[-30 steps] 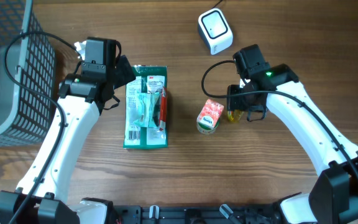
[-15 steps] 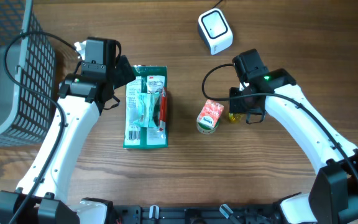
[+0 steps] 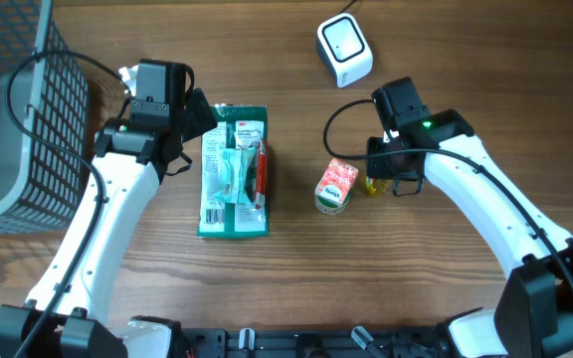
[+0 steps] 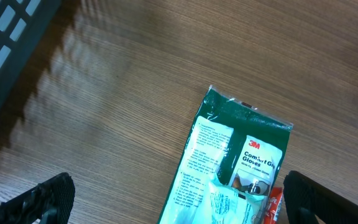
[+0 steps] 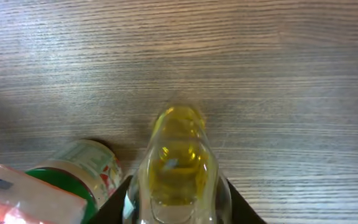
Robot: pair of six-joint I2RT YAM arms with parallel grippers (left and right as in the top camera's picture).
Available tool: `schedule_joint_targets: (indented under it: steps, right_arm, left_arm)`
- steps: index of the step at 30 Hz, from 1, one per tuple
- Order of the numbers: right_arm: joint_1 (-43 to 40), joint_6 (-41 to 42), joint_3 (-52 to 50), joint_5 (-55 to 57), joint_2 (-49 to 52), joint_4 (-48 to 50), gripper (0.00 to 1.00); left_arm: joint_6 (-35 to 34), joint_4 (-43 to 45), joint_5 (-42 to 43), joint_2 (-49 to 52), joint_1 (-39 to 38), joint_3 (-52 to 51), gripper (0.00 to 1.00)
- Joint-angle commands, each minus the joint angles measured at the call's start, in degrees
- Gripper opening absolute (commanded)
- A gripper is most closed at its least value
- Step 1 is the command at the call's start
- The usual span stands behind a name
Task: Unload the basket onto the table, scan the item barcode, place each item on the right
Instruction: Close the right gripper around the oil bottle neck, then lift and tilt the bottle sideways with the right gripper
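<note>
While the left pincer [image 4: 185, 200] hangs wide open over the green glove pack [image 4: 229, 174] at centre-left, the right pincer [image 5: 176, 208] clasps the yellow bottle [image 5: 178, 155] just right of the worktop's [image 3: 296, 268] centre, apparently bound for the white scanner [image 3: 344, 50] at the top.

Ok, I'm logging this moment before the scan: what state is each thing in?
left hand: open, empty.
right hand: shut on the yellow bottle.
yellow bottle: gripped, liquid inside.
glove pack: lying flat, untouched.
jar: beside the bottle, ungripped.
scanner: apart, nothing at it.
</note>
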Motion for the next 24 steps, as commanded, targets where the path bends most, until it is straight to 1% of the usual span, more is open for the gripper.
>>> schedule_joint_targets:
  steps: [1, 8, 10, 11, 13, 16, 19, 24]
  right_arm:
    - [0.02, 0.22, 1.01, 0.59, -0.07, -0.98, 0.17]
    - [-5.55, 0.11, 8.90, -0.44, -8.70, -8.20, 0.17]
    - [-8.57, 0.31, 8.96, -9.16, -12.98, -7.76, 0.14]
    - [-9.90, 0.33, 8.96, -15.91, -14.58, -7.30, 0.09]
    - [-11.72, 0.31, 8.96, -27.96, -16.83, -5.55, 0.05]
    - [-12.17, 1.05, 8.96, -40.02, -18.64, -2.47, 0.04]
    - [-12.13, 5.90, 8.26, -47.12, -18.64, -2.62, 0.04]
    - [-12.09, 5.88, 8.02, -49.66, -18.67, -6.93, 0.04]
  left_arm:
    - [0.90, 0.15, 0.11, 0.26, 0.26, -0.20, 1.00]
    - [0.87, 0.15, 0.11, 0.26, 0.26, -0.20, 1.00]
    - [0.87, 0.15, 0.11, 0.26, 0.26, -0.20, 1.00]
    - [0.90, 0.15, 0.11, 0.26, 0.26, -0.20, 1.00]
    - [0.87, 0.15, 0.11, 0.26, 0.26, -0.20, 1.00]
    - [0.90, 0.15, 0.11, 0.26, 0.26, -0.20, 1.00]
    - [0.90, 0.15, 0.11, 0.26, 0.26, -0.20, 1.00]
    - [0.90, 0.15, 0.11, 0.26, 0.26, -0.20, 1.00]
